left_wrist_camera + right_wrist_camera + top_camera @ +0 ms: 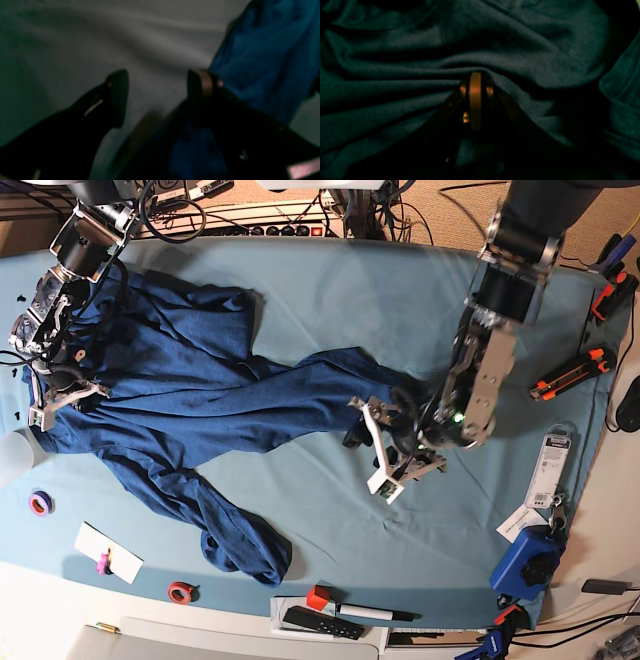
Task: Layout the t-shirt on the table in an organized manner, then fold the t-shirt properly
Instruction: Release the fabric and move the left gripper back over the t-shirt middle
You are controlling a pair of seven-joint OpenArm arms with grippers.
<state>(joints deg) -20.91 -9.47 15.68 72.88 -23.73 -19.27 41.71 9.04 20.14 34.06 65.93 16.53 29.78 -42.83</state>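
Note:
The dark blue t-shirt (pixel 190 390) lies crumpled across the left half of the teal table (pixel 350 310), one end stretching toward the middle. My left gripper (pixel 375 448) stands open at that end. In the left wrist view its fingers (pixel 117 97) are spread over bare table cloth, with nothing between them and the t-shirt (pixel 270 62) lying just beside the right-hand one. My right gripper (pixel 60 395) sits at the shirt's far left edge. The right wrist view shows this gripper (pixel 475 75) shut on a raised fold of the t-shirt (pixel 495 45).
Along the front edge lie a purple tape roll (pixel 40 502), a white card (pixel 108 552), a red tape roll (pixel 180 591) and a marker (pixel 365 612). At the right are an orange utility knife (pixel 570 375), a packaged item (pixel 548 470) and a blue tool (pixel 528 560).

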